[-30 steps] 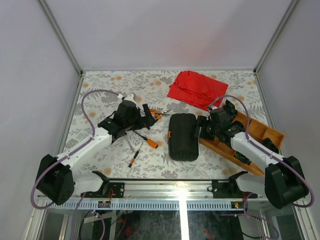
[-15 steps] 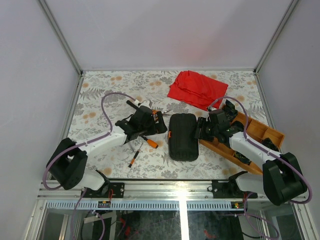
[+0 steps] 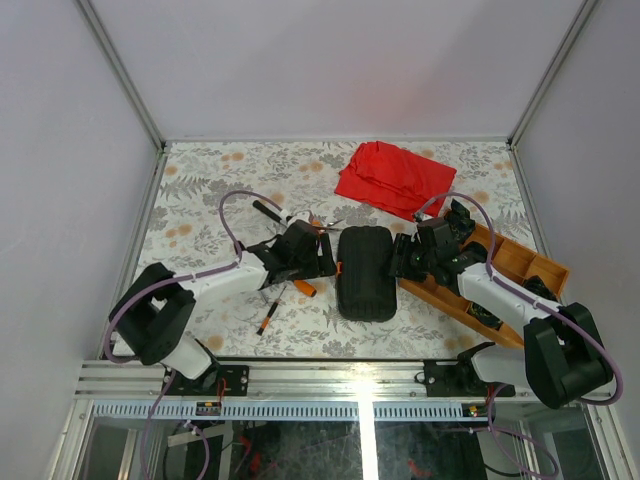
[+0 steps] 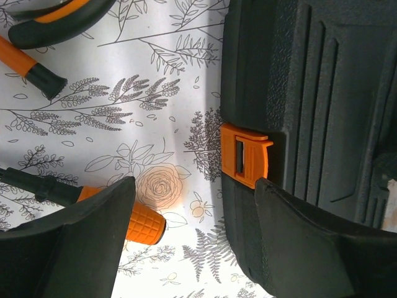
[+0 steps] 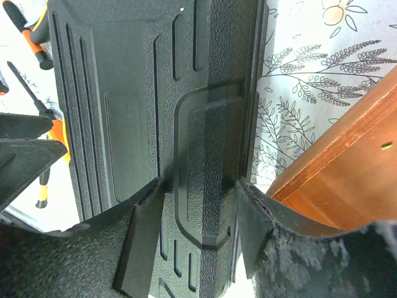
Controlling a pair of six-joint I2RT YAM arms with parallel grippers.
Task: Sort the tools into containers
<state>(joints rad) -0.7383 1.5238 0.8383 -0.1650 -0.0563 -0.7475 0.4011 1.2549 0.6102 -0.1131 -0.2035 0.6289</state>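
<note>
**Left arm swung across to the case latch; right arm barely shifted**

Since a second earlier the left claw [image 3: 325, 258] has travelled from the loose tools to the left flank of the black tool case [image 3: 367, 275]. The case lies shut, lid up, in the middle of the worktop [image 3: 200, 190] between the two arms. Left claw: jaws wide apart and empty, one finger over the lid and the other over the floral surface, with the orange latch [image 4: 245, 162] in the gap, untouched. Right claw [image 3: 405, 262]: jaws partly apart at the case's opposite edge, flanking a raised moulded panel; whether they press on it cannot be told. Screwdrivers [image 3: 300, 287] and other tools lie loose left of the case, none stowed. A wooden tray [image 3: 520, 262] sits just beyond the right claw. Step judged in hand: releasing the latch. To do it well, steady the case on the right so it cannot slide toward the tray. Hook one finger on the latch's free lip and lever it away from the lid, keeping the outer finger off the screwdriver handle beside it
</note>
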